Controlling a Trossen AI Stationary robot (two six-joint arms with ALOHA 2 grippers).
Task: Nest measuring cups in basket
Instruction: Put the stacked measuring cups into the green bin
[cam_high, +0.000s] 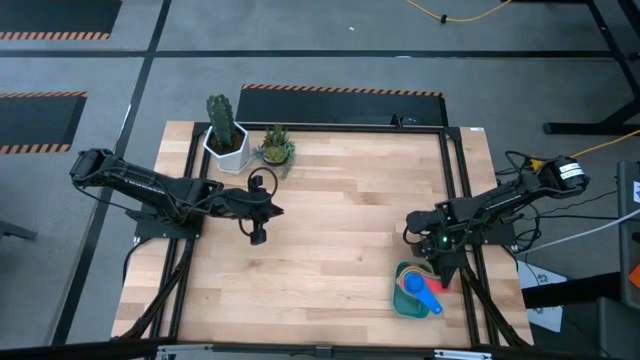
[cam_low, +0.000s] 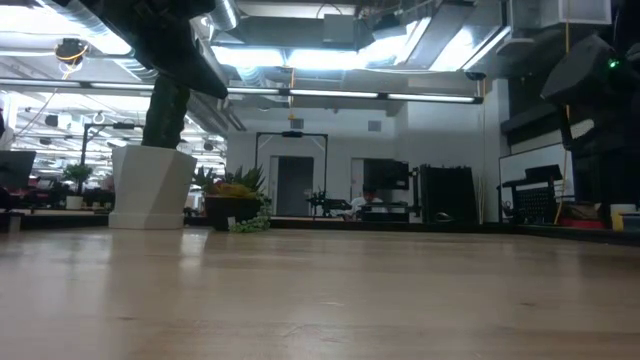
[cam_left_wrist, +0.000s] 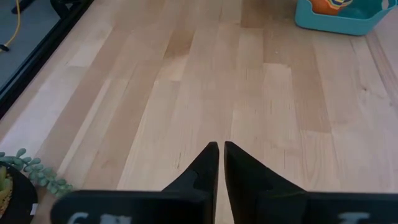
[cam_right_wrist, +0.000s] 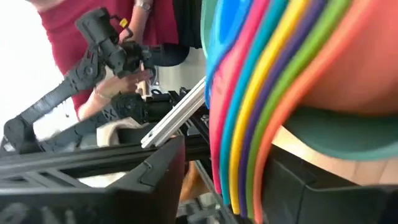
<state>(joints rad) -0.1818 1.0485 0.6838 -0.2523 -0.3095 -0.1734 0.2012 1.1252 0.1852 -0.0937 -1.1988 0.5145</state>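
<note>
The teal basket (cam_high: 405, 303) sits near the table's near right corner. The nested measuring cups (cam_high: 420, 287) lie in it, with a blue one on top and a red handle toward the right. My right gripper (cam_high: 447, 268) is open at the basket's far right side. In the right wrist view, the stacked red, light blue, yellow, dark blue, green and orange rims (cam_right_wrist: 249, 124) run between its fingers (cam_right_wrist: 161, 174). My left gripper (cam_high: 258, 236) is shut and hovers over bare wood left of centre. It points at the wood. My right gripper (cam_right_wrist: 230, 158) has a finger on each side of the stacked cup rims. A gap shows beside one finger. The orange rim (cam_right_wrist: 264, 168) runs close to the other finger, and I cannot tell whether they touch.
A white pot with a cactus (cam_high: 225, 140) and a small succulent (cam_high: 275, 148) stand at the table's far left. Bare wood fills the middle of the table (cam_high: 340, 220). Beyond the table's near side, a person in red (cam_right_wrist: 93, 25) handles another dark arm (cam_right_wrist: 62, 106).
</note>
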